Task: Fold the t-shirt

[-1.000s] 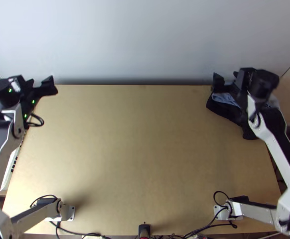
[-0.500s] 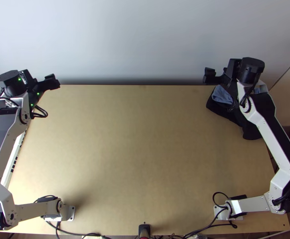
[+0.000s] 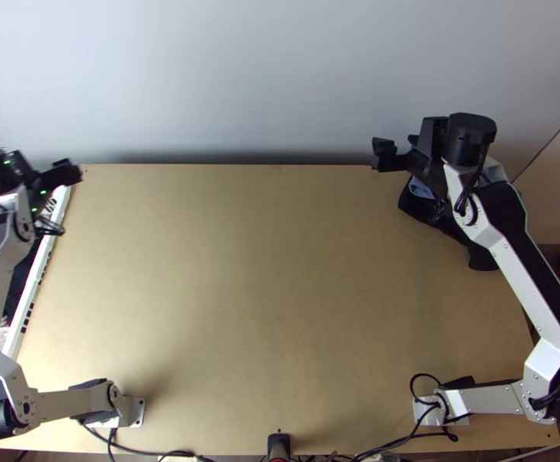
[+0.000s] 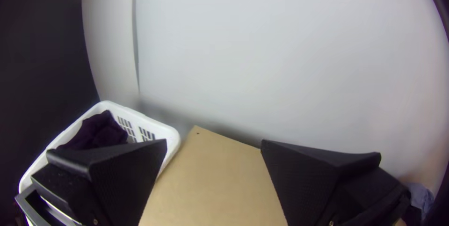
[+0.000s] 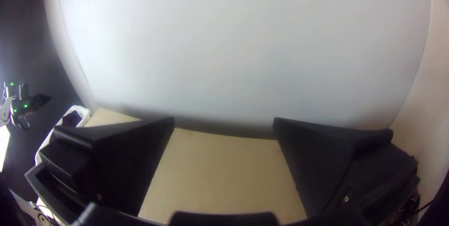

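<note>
By the table (image 4: 215,174), left wrist view: dark cloth (image 4: 99,131) in basket (image 4: 169,137).

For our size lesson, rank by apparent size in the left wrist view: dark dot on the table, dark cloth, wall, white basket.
1. Wall
2. White basket
3. Dark cloth
4. Dark dot

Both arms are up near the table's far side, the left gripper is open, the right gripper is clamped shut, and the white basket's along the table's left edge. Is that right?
Not quite: the right gripper is open too. The right wrist view shows its fingers wide apart, with nothing between them. The rest holds.
</note>
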`<state>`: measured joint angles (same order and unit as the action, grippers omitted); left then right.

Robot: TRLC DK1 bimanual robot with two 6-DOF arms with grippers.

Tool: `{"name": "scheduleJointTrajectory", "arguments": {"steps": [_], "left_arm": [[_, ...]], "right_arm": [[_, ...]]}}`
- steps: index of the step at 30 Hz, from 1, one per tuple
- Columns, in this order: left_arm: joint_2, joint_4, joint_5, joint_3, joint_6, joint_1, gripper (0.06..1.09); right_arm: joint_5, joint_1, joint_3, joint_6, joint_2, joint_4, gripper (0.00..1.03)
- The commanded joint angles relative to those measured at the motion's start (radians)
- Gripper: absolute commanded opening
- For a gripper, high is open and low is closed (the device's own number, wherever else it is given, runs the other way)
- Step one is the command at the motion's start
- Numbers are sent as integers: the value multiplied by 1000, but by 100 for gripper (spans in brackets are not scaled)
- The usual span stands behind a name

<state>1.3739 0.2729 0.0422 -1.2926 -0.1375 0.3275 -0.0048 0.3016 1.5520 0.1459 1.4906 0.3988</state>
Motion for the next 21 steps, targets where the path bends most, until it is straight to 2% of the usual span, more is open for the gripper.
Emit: {"name": "scheduleJointTrajectory", "arguments": {"steps": [1, 13, 21], "left_arm": [[14, -4, -1, 29, 72, 182, 104], [53, 23, -1, 69, 161, 427, 104], [145, -12, 2, 104, 245, 578, 104]], "right_arm": [[-14, 67, 8, 21, -12, 20, 99], [-35, 320, 83, 15, 0, 80, 99], [-35, 358, 103, 15, 5, 84, 99]]}}
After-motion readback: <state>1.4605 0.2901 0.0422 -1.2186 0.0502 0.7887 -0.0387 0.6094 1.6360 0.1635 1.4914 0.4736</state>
